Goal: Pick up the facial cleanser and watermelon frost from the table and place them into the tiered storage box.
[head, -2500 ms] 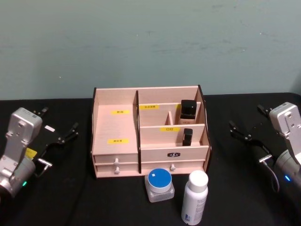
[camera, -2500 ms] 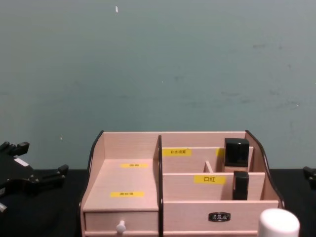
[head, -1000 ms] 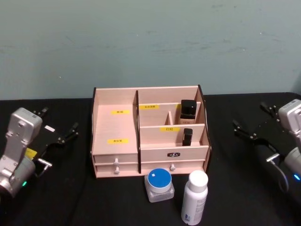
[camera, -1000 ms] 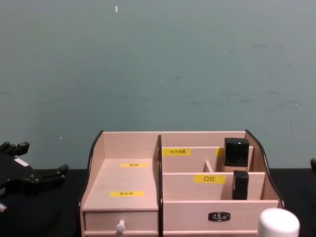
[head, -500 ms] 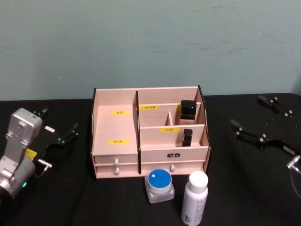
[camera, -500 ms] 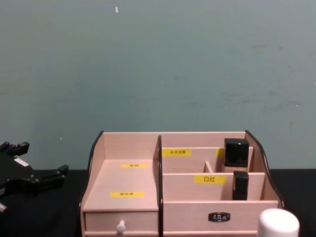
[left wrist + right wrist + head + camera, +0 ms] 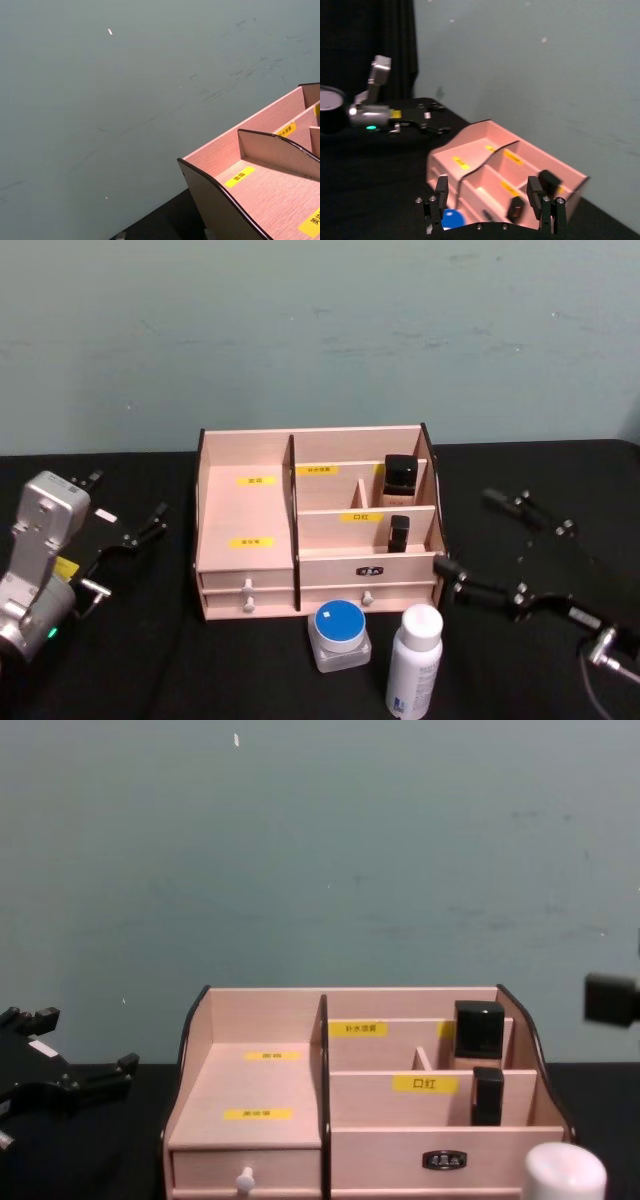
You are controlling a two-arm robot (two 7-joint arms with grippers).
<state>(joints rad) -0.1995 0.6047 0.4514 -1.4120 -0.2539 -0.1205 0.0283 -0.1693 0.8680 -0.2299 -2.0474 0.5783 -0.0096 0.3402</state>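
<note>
The facial cleanser (image 7: pixel 415 660), a tall white bottle, stands on the black table in front of the tiered storage box (image 7: pixel 245 510); its cap (image 7: pixel 565 1172) shows in the chest view. Just to its left sits the watermelon frost (image 7: pixel 339 632), a frosted jar with a blue lid (image 7: pixel 452 218). My right gripper (image 7: pixel 478 545) hangs open just right of the box's front corner, above and slightly behind the cleanser; one finger (image 7: pixel 612 998) shows at the chest view's right edge. In the right wrist view its fingers frame the box (image 7: pixel 470 150). My left gripper (image 7: pixel 125 502) rests open at the far left.
Two black rectangular bottles (image 7: pixel 400 472) (image 7: pixel 399 530) stand in the box's right compartments. The wide left compartment (image 7: pixel 260 1080) holds nothing, as the left wrist view (image 7: pixel 270 180) also shows. A green wall rises close behind the table.
My right arm has swung in from the far right edge toward the box, its open gripper now beside the box's right front corner. The left arm, bottle and jar stay put.
</note>
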